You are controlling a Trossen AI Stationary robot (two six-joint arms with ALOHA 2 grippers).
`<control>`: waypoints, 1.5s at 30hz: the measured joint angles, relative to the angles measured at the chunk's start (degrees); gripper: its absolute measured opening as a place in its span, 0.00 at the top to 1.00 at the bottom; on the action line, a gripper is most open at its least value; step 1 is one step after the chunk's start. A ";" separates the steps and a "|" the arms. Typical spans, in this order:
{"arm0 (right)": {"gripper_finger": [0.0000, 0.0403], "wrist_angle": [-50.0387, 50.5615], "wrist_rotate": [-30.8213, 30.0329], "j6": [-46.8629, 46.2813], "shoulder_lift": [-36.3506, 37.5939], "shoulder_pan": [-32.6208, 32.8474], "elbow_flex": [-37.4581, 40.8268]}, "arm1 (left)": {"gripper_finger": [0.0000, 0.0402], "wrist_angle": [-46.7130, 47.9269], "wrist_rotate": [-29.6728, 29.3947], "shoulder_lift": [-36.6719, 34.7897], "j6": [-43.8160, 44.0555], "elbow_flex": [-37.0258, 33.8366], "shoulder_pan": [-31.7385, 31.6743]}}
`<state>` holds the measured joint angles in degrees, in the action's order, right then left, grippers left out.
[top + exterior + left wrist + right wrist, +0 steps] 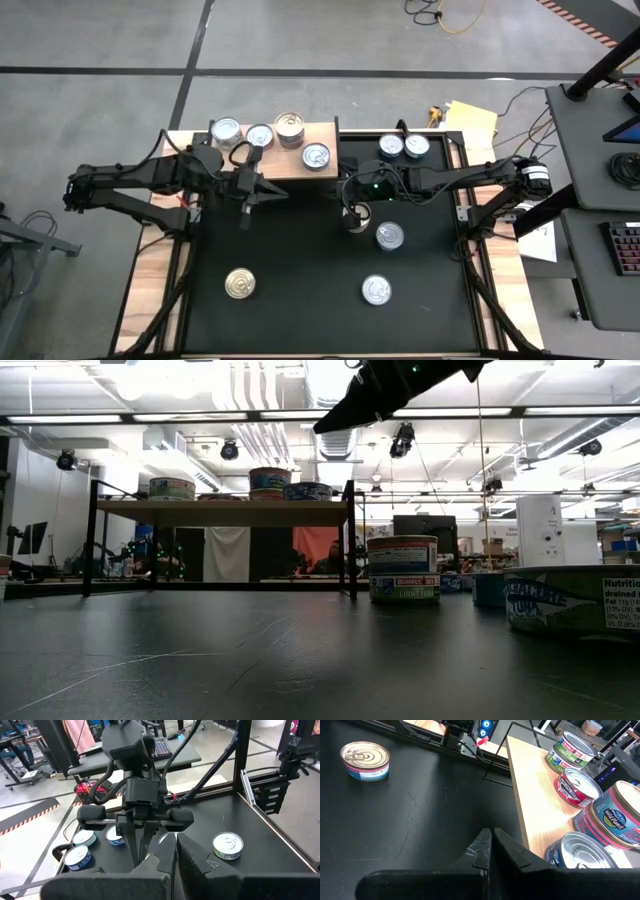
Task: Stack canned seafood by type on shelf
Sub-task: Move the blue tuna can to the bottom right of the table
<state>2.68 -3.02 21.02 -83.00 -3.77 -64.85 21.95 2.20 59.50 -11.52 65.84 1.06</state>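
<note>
While four cans (316, 156) top the shelf (283, 162), some labels are readable.

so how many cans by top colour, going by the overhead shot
gold-top cans: 3
silver-top cans: 7
total: 10 tops visible from above; any cans stacked underneath others are not counted

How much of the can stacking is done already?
Partly done: the shelf already carries several cans, including a gold-topped can. Nothing is in hand: the left gripper and the right gripper are shut and empty over the table. Still left: a gold can, a near silver can, a middle silver can, and two cans beside the shelf.
</note>
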 joint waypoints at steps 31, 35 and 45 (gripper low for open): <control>0.98 5.20 -4.79 -17.33 4.10 -1.64 -0.21 | 1.00 3.41 2.99 -5.25 3.55 -5.35 -0.42; 0.98 14.95 -12.63 -24.16 8.62 -1.88 -0.21 | 1.00 0.56 2.84 -8.92 6.55 -9.61 -0.42; 0.98 33.61 -27.47 -37.59 15.42 -2.27 -0.21 | 1.00 -12.19 -8.01 -16.52 7.94 -25.79 -0.42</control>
<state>36.29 -30.48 -16.57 -67.58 -6.04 -65.06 9.77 -5.82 42.98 -3.58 40.05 0.64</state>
